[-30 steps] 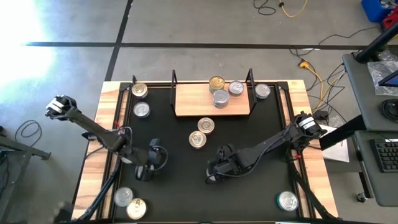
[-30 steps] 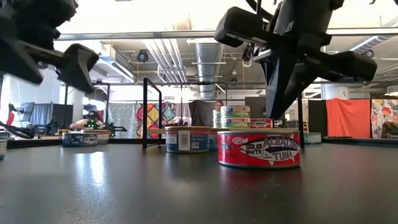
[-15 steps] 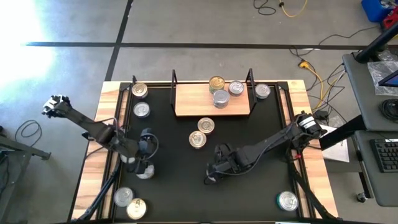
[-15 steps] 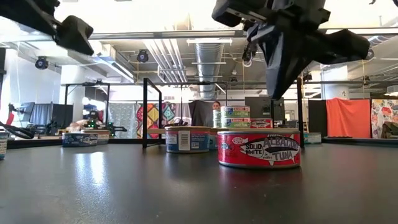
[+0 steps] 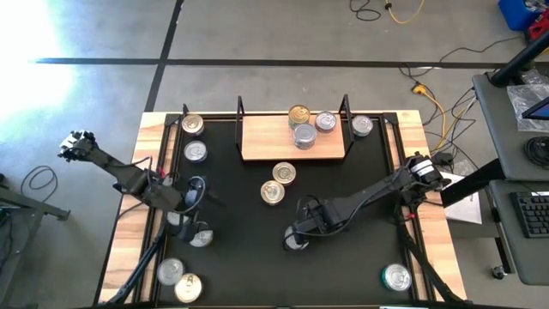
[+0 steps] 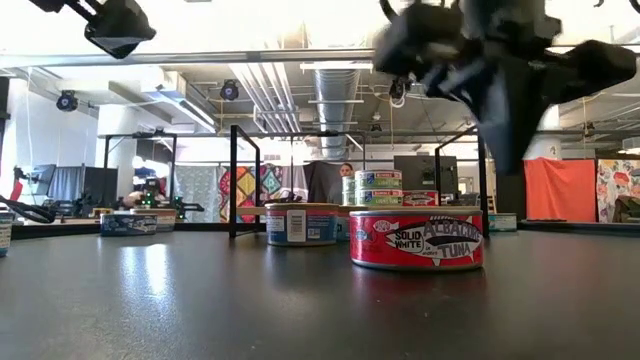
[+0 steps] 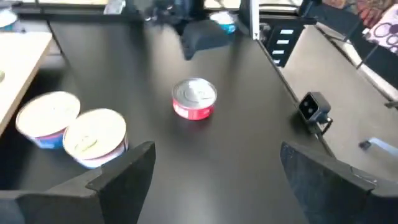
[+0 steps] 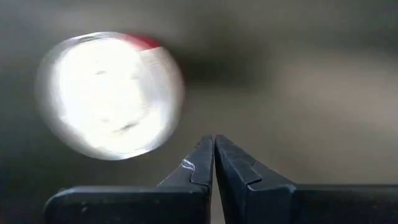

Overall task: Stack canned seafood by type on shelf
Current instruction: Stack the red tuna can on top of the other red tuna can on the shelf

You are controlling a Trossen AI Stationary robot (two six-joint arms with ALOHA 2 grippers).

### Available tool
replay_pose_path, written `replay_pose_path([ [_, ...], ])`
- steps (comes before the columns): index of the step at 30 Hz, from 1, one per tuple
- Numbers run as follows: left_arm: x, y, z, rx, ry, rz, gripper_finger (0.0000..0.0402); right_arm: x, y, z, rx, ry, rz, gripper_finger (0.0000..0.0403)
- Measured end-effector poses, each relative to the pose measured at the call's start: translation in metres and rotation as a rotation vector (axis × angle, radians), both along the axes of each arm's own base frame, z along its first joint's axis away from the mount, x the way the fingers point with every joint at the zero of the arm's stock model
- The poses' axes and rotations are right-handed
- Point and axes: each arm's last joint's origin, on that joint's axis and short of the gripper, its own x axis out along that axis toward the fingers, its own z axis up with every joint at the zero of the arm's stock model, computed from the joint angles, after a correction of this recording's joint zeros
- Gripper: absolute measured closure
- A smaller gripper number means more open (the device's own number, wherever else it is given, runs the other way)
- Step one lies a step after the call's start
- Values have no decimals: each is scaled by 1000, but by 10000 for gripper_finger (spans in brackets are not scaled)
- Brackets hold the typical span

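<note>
Dark left gripper jaws wide, empty, right gripper pinched closed

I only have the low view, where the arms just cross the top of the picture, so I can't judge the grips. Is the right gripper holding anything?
Observer: No. The right gripper is shut on nothing. Its wrist view shows the fingers pressed together beside a red-sided tin with a silver lid.
Operator: And the left one?
Observer: The left gripper is open and empty, over the left part of the table.
Operator: How full is the shelf?
Observer: From above, three lids show on the shelf, all at its right end: a gold lid and two silver lids.
</note>
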Motion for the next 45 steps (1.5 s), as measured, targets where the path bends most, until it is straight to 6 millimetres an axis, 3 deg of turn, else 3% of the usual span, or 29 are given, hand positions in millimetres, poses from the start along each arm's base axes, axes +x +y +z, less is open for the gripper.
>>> replay_pose_path([
  [3, 5, -6, -9, -4, 27, -121, 70, -5, -6, -8, -18, 49, -8, 394],
  [6, 13, -12, -22, 20, 119, -147, 70, -4, -12, -14, -14, 32, 90, 394],
  [13, 43, -24, -36, -145, 200, 31, 70, -6, -32, -30, -24, 53, 354, 394],
  [20, 59, -28, -46, -112, 334, 297, 70, -5, -33, -28, -20, 32, 559, 394],
  [27, 59, -37, -23, -157, 336, 327, 70, 5, -35, -25, 114, -72, 682, 394],
  [34, 54, -49, -13, -102, 230, 366, 70, -7, -47, -25, 113, 69, 702, 394],
  [39, 64, -38, -36, -125, 171, 450, 70, -14, -45, -22, 137, 132, 693, 394],
  [42, 78, -35, -54, -181, 120, 434, 70, -12, -42, -23, 155, 94, 710, 394],
  [45, 90, -37, -69, -128, 98, 404, 70, -4, -39, -23, 145, 7, 721, 394],
])
